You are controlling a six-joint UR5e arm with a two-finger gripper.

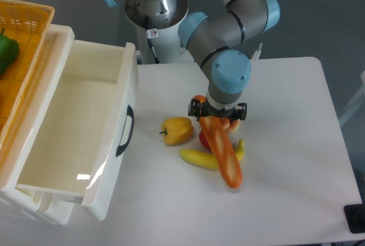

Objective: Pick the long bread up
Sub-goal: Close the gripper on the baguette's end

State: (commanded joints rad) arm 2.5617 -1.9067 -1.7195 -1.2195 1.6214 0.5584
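The long bread (222, 152) is a glossy orange-brown baguette with a paler stripe, slanting from the gripper down toward the table's front. My gripper (217, 118) points straight down at mid-table and is shut on the bread's upper end. The bread's lower end hangs in front of the banana (197, 158) and looks raised off the table. The fingertips are mostly hidden behind the bread and the wrist.
A yellow bell pepper (177, 130) lies left of the gripper. A red item (203, 139) sits partly hidden under the bread. A small pale-orange piece (233, 124) lies by the gripper's right side. An open white drawer (85, 137) stands at the left. A yellow basket (25, 17) holds a green pepper (5, 52).
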